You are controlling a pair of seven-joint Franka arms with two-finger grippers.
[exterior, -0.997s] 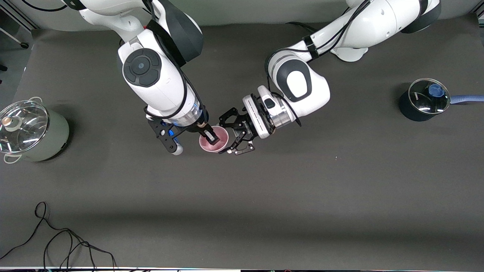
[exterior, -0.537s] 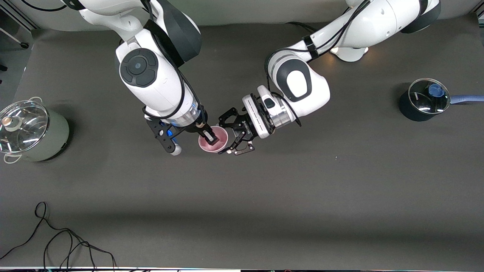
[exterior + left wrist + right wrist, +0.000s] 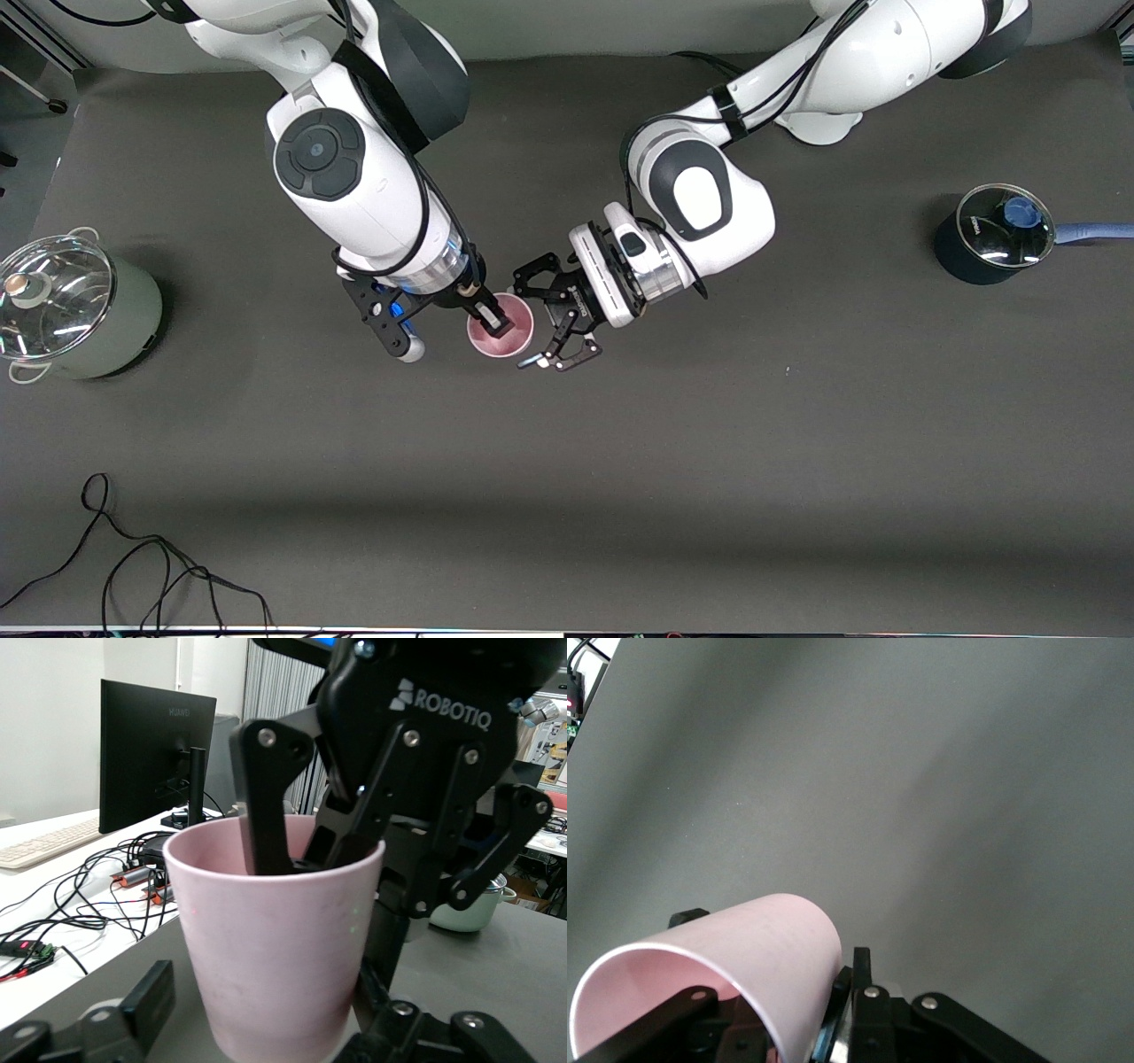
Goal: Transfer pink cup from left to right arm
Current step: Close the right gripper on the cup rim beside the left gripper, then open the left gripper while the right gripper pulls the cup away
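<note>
The pink cup [image 3: 507, 331] hangs upright over the middle of the table. My right gripper [image 3: 490, 317] is shut on its wall, one finger inside the rim and one outside. My left gripper [image 3: 524, 322] stands open around the cup, its linkage fingers spread on either side. In the left wrist view the cup [image 3: 275, 939] fills the middle, a gap shows between it and my own fingers [image 3: 146, 1001], and the right gripper [image 3: 292, 846] reaches into it from above. The right wrist view shows the cup [image 3: 775, 943] clamped in my right gripper [image 3: 775, 997].
A pale green pot with a glass lid [image 3: 71, 310] stands at the right arm's end of the table. A dark saucepan with a glass lid and blue handle [image 3: 992, 235] stands at the left arm's end. A black cable [image 3: 133, 567] lies near the front edge.
My left gripper's fingers have spread apart and let go of the cup. The cup stays in my right gripper, which has barely moved.
</note>
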